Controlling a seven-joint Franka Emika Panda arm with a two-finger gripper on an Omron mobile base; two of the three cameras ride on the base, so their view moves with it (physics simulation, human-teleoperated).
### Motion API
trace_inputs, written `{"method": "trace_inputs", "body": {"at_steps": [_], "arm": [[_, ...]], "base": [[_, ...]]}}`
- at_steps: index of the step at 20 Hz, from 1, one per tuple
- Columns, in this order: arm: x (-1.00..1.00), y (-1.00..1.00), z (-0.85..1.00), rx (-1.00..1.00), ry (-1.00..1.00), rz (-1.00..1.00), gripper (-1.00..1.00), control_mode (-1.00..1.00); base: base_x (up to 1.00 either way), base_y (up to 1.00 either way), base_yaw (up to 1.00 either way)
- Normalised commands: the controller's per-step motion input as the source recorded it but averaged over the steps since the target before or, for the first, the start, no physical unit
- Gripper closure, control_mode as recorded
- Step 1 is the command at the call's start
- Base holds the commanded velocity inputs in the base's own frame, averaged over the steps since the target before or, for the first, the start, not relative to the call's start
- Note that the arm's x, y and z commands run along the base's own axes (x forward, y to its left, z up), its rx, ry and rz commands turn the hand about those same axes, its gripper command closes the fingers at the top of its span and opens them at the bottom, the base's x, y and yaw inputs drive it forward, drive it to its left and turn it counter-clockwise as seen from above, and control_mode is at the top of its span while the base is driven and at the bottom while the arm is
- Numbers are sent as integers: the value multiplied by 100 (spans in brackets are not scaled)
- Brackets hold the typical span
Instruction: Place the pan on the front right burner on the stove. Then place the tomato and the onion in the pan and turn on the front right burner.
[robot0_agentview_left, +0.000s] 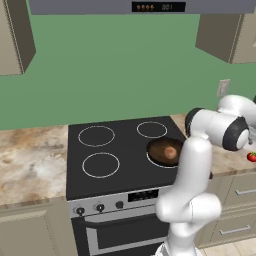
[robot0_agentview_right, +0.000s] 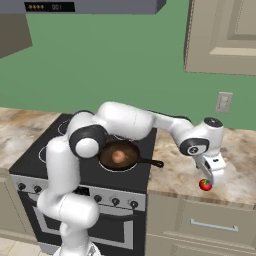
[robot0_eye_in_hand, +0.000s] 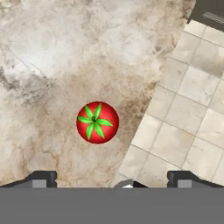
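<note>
Four white-ringed burners mark the stove (robot0_agentview_left: 125, 155); on the front right burner (robot0_agentview_left: 150, 157) sits one pan (robot0_agentview_right: 119, 155) with one onion (robot0_agentview_right: 118, 157) inside. Further right, one tomato (robot0_eye_in_hand: 97, 123) lies on the counter (robot0_agentview_right: 172, 175), the empty gripper (robot0_agentview_right: 210, 180) spread wide above it.

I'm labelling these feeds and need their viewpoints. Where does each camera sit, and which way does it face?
Left base view: behind the arm's left, looking forward and down at the stove; the white arm rises at lower right.
Right base view: behind its right, same stove, pan and tomato; the gripper hangs above the tomato.
Hand view: looks straight down on the tomato on the counter; open fingers at the bottom.
Both base views share stove, pan and tomato.
</note>
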Motion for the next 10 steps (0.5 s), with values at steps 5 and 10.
{"method": "trace_inputs", "body": {"at_steps": [5, 10], "arm": [[25, -16, -15, 6, 0, 14, -100, -100], [0, -6, -35, 1, 2, 9, -100, -100]], "base": [[0, 0, 0], [0, 0, 0]]}}
